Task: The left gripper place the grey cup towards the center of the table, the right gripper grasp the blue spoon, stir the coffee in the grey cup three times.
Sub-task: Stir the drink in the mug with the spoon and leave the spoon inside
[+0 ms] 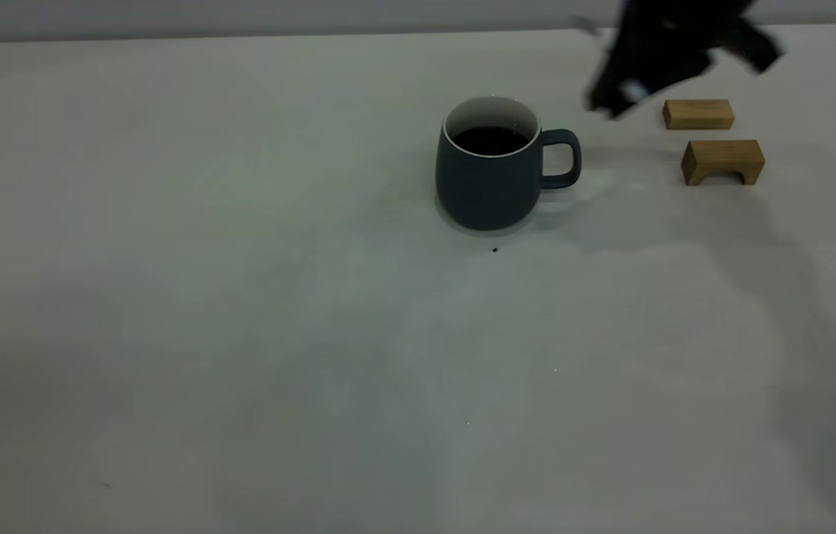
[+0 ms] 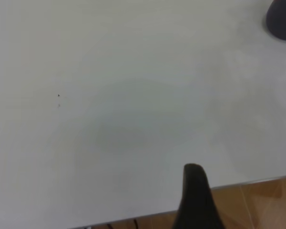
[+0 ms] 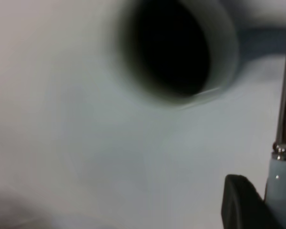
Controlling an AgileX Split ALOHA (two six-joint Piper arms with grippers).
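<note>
The grey cup [image 1: 489, 174] stands upright near the middle of the table [image 1: 239, 334], its handle pointing to the exterior view's right. Dark coffee [image 1: 490, 140] fills it partway. My right gripper [image 1: 614, 100] hangs blurred above the table, to the right of the cup and behind it, apart from it. It is shut on the blue spoon [image 3: 282, 191], whose pale handle lies against one finger and whose metal neck runs on past it. The right wrist view looks down into the cup [image 3: 176, 47]. My left gripper [image 2: 195, 200] hovers over the table's edge, far from the cup [image 2: 282, 19].
Two wooden blocks lie right of the cup: a flat one [image 1: 698, 114] and an arch-shaped one [image 1: 723, 162] in front of it. A tiny dark speck [image 1: 495, 250] sits just in front of the cup. A brown floor [image 2: 257, 205] shows beyond the table edge.
</note>
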